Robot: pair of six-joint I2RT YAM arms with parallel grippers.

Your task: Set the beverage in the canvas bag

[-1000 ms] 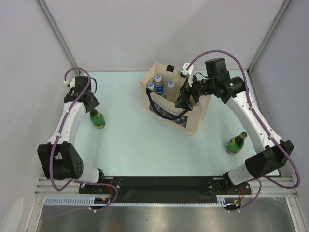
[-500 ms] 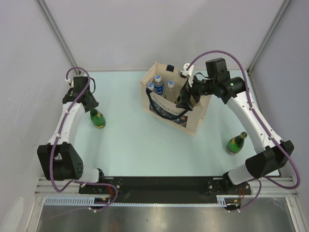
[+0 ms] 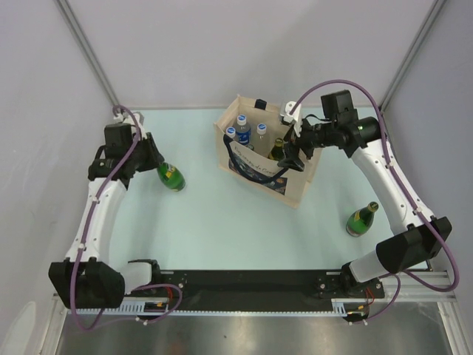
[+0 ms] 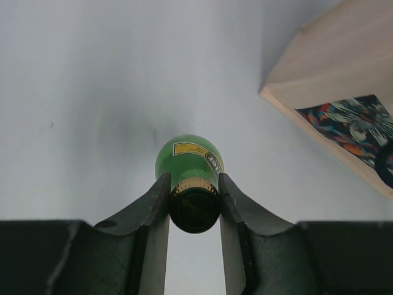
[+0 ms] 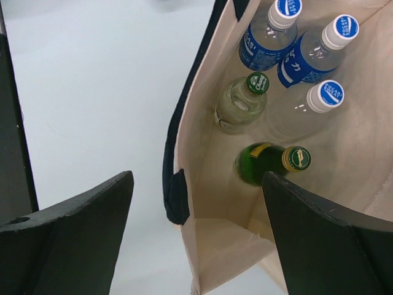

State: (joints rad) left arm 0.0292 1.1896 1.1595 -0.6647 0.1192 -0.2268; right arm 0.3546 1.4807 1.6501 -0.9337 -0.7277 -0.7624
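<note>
The left gripper is pinched on the neck of a dark green glass bottle, which sits left of the bag over the pale green table. The bottle's long axis is tilted, with its neck up toward the gripper and its base slanting toward the boxy beige canvas bag. Above the bag's open mouth, the right gripper has its jaws spread wide and holds nothing. A second green bottle stands upright at far right.
</note>
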